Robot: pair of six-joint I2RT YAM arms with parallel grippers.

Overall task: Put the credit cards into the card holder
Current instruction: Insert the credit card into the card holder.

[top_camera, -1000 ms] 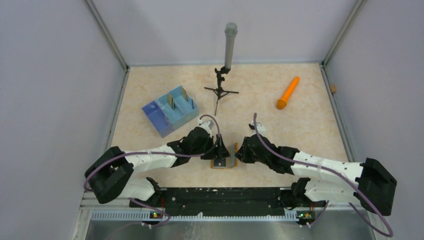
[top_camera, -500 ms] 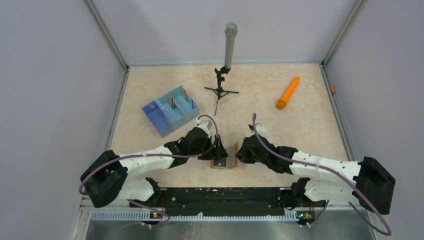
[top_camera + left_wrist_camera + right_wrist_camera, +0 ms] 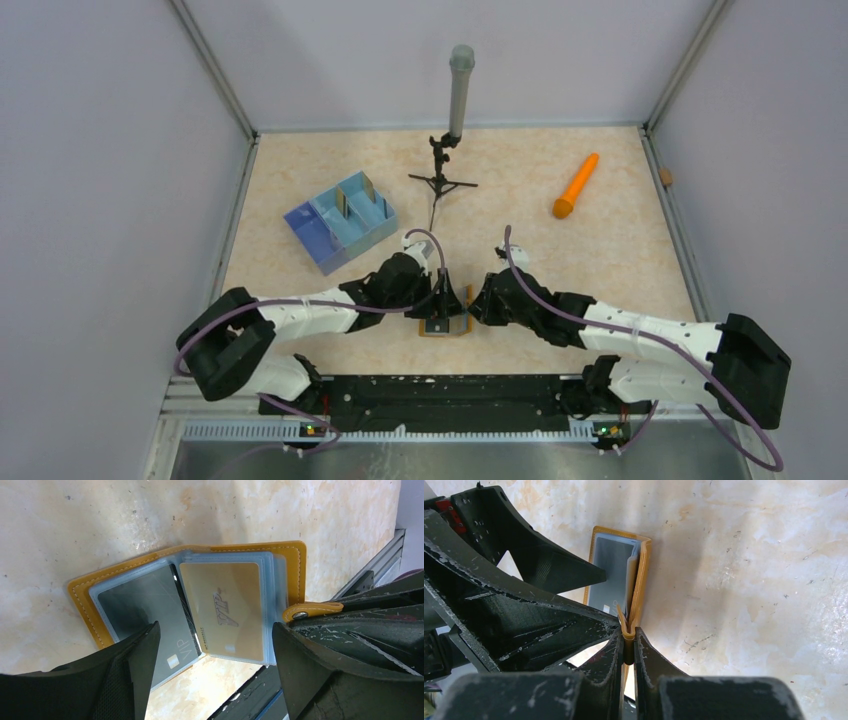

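Beige marbled table [image 3: 620,260], walled on three sides; a blue tray [image 3: 340,222] stands far left, well apart. The left gripper [image 3: 447,300], jaws wide, straddles the open card holder [image 3: 445,328]. The holder lies near the table's near edge with its long axis left to right, and overhead both grippers largely hide it. A grey card [image 3: 145,600], one corner behind a finger, and a gold card [image 3: 225,605] show through its pockets. The right gripper [image 3: 628,637] pinches the holder's snap tab [image 3: 312,611], tilting the right cover up. Open surface lies beyond.

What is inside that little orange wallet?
The open card holder shows a gold card and a grey card in clear sleeves. Sleeves stacked behind the gold card are covered, contents unseen.
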